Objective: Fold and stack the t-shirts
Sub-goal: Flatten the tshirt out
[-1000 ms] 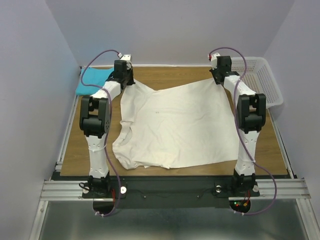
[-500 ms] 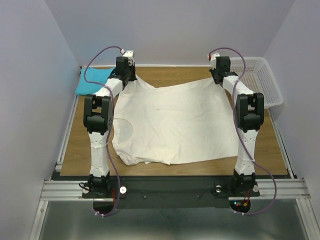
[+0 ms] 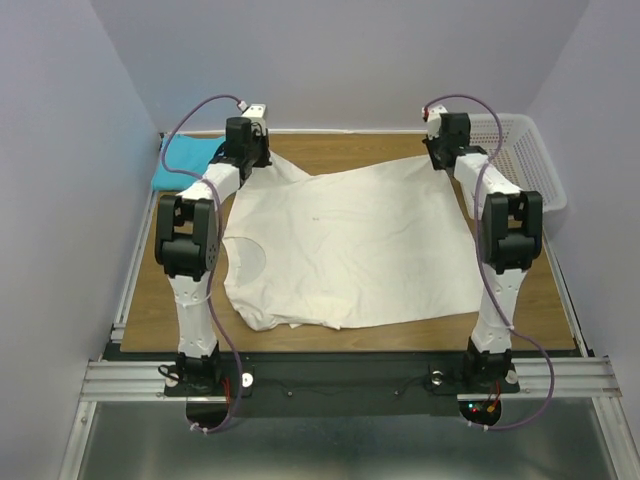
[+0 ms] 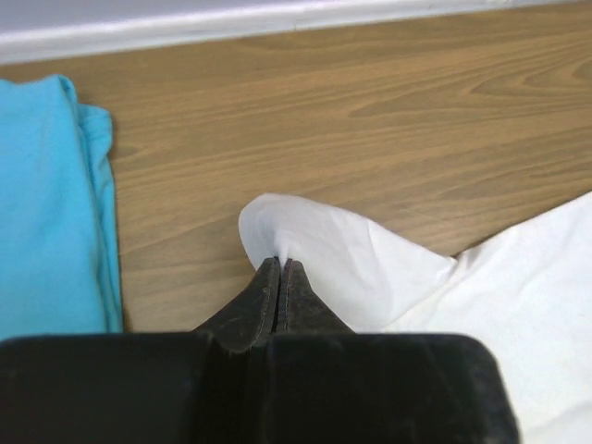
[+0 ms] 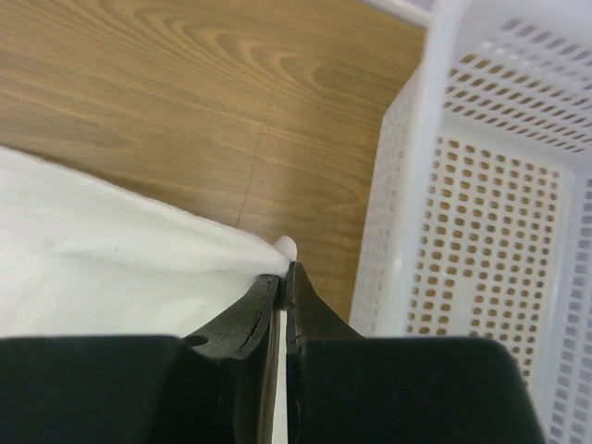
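The left claw (image 4: pixel 280 265) and right claw (image 5: pixel 284 271) each clamp a far corner of the cream-white t-shirt (image 3: pixel 350 240).

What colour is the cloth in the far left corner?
The t-shirt is plain turquoise-blue, clearest in the left wrist view.

Turquoise t-shirt (image 3: pixel 178 165) partly behind left arm (image 3: pixel 188 235); basket (image 5: pixel 481 231) past right edge.

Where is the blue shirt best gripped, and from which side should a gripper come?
Probably at its right edge, coming from the middle of the table. The blue shirt lies folded flat in the far left corner. Its stacked layers show along that edge, with bare wood beside them. The wall stands close behind it, so there seems little room to come from that side.
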Robot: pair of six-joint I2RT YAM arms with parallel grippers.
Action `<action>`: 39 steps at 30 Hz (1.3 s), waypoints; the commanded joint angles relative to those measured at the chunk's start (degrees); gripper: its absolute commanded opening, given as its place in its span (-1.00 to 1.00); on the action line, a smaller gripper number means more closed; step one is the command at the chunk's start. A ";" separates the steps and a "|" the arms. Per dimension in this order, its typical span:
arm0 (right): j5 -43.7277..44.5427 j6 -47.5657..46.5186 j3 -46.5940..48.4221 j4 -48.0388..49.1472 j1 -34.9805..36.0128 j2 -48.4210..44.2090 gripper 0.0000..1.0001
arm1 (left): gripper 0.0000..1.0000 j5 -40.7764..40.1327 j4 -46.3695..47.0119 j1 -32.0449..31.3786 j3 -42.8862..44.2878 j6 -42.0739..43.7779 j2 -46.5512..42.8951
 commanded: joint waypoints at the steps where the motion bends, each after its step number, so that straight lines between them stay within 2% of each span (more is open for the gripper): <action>1: -6.26 1.64 -2.82 3.28 -1.18 -14.51 -0.99 | -1.00 2.60 12.62 0.20 -8.49 1.01 -17.70; 2: -8.36 1.54 -4.92 3.19 -1.18 -18.36 -0.99 | -1.00 3.56 15.86 0.29 -13.21 1.01 -22.51; 5: -11.08 0.49 -7.83 3.10 -1.26 -26.44 -0.99 | -1.00 5.76 17.99 0.29 -18.42 2.94 -30.35; 9: -14.61 -1.79 -10.56 2.40 -1.35 -34.29 -0.99 | -1.00 9.98 18.79 0.38 -23.27 3.83 -39.42; 12: -19.09 -3.37 -16.79 0.13 -1.35 -42.46 -0.99 | -1.00 16.48 17.22 0.29 -28.89 3.74 -46.45; 16: -24.27 -6.00 -27.06 -5.67 -1.35 -52.55 -0.99 | -1.00 23.86 12.38 0.20 -38.99 1.28 -55.42; 17: -25.50 -6.97 -32.66 -8.21 -1.35 -54.41 -0.99 | -1.00 25.01 11.76 0.20 -41.53 -3.07 -57.17; 18: -27.43 -7.94 -35.15 -9.54 -1.35 -55.91 -0.99 | -1.00 27.28 10.71 0.12 -46.52 -4.51 -60.50; 21: -28.42 -13.37 -45.76 -14.19 -1.35 -62.15 -0.99 | -1.00 30.19 6.86 -0.67 -54.09 -11.17 -66.04; 27: -25.17 -20.77 -58.71 -18.69 -1.27 -71.73 -0.99 | -1.00 30.92 -3.77 -6.81 -61.06 -21.47 -69.67; 31: -23.50 -23.50 -61.18 -20.45 -1.35 -73.85 -0.99 | -1.00 28.10 -10.90 -11.22 -63.00 -23.68 -68.80; 32: -23.23 -23.94 -61.36 -20.89 -1.35 -73.77 -0.99 | -0.95 27.57 -12.66 -11.92 -63.09 -23.77 -68.18; 34: -22.97 -24.03 -61.72 -21.07 -1.35 -73.68 -0.99 | -0.68 25.99 -16.97 -15.25 -61.87 -23.60 -65.81; 37: -22.97 -23.33 -61.37 -21.16 -1.35 -72.72 -0.99 | 0.17 25.72 -23.47 -16.67 -58.97 -21.07 -63.00; 39: -23.05 -22.89 -60.93 -21.16 -1.35 -72.27 -0.99 | 0.31 23.89 -29.68 -16.58 -55.56 -18.68 -63.60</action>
